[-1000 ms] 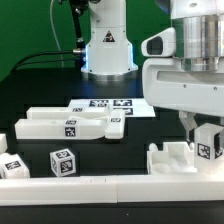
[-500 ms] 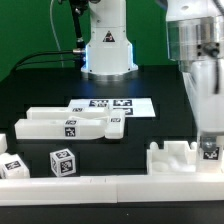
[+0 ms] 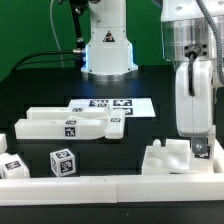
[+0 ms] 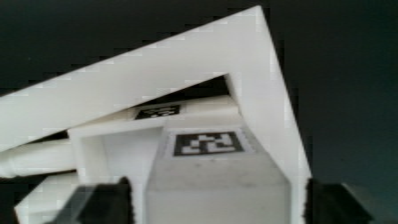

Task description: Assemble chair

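Straddling the tagged chair piece [image 4: 210,150], the hand [image 4: 214,203] leaves unclear whether it grips.

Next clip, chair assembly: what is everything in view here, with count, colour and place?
table: one, black, under everything.
marker board: one, white with black tags, flat at mid-table.
long piece: white, tagged, in front of the marker board; may be more than one part lying together.
small blocks: two, white, tagged, at the exterior view's left.
notched part: one, white, tagged, at the exterior view's right, below the gripper.
rail: one, white, along the front.
robot base: one, white, at the back.
gripper: one, dark fingers either side of the tagged piece at the notched part's corner; contact unclear.
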Available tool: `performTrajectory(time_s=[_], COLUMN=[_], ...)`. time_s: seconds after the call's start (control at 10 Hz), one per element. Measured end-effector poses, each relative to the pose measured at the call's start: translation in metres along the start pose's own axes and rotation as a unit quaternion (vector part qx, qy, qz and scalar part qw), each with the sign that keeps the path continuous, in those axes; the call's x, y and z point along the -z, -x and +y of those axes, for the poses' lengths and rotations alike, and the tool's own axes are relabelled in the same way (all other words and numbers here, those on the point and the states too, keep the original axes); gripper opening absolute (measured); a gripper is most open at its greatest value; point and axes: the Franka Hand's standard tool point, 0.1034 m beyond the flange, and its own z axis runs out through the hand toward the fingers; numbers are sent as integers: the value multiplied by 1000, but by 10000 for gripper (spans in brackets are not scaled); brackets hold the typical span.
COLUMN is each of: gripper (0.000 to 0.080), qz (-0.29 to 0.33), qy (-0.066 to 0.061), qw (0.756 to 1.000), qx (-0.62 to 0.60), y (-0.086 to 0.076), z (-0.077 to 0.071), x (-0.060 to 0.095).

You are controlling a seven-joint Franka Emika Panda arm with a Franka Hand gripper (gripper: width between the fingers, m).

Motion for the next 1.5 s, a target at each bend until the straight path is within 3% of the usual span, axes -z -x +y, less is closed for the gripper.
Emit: performTrajectory(time_s=[0.1,0.3,0.4,0.9,1.1,1.3,1.5], gripper=[621,641,648,648,648,648,648], qz=[-3,-9,-8,-5,1,10,21], qy=[-3,-13,-26,-27,-54,-56,-59], qw=[1000,998,997,994,965,887,855], qx=[24,62,77,108,258,458,515], y=[-5,-35,-51,-54,-71,-86,-89], z=[-2,-9,-19,-19,-32,-37,-37], x=[7,34,50,47,53,55,53])
